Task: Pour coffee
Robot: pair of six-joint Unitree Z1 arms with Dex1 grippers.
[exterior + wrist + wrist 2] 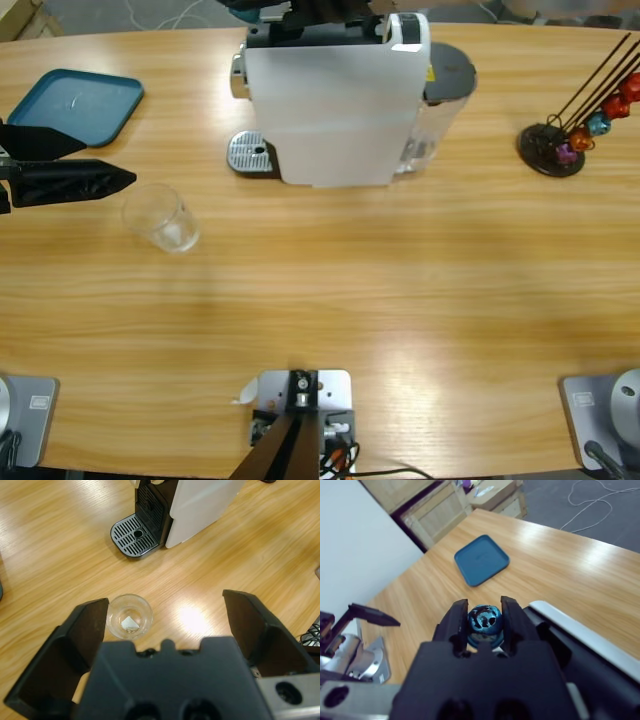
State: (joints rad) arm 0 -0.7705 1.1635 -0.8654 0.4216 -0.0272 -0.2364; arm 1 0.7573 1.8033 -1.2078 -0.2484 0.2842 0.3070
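Note:
An empty clear glass [162, 220] stands on the table left of the white coffee machine [340, 100]; no brown coffee shows in it or anywhere else. My left gripper [100, 160] is open at the left edge, just short of the glass. In the left wrist view the glass [130, 616] sits ahead of the open left gripper [167, 605], near one jaw, with the machine's drip grate [134, 535] beyond. My right gripper [485, 611] is shut on a blue foil capsule [485, 621], held above the machine's top [580, 635].
A blue tray [75, 103] lies at the far left of the table. A black capsule stand [560, 140] with several coloured capsules is at the far right. The drip grate [250, 152] juts from the machine's left side.

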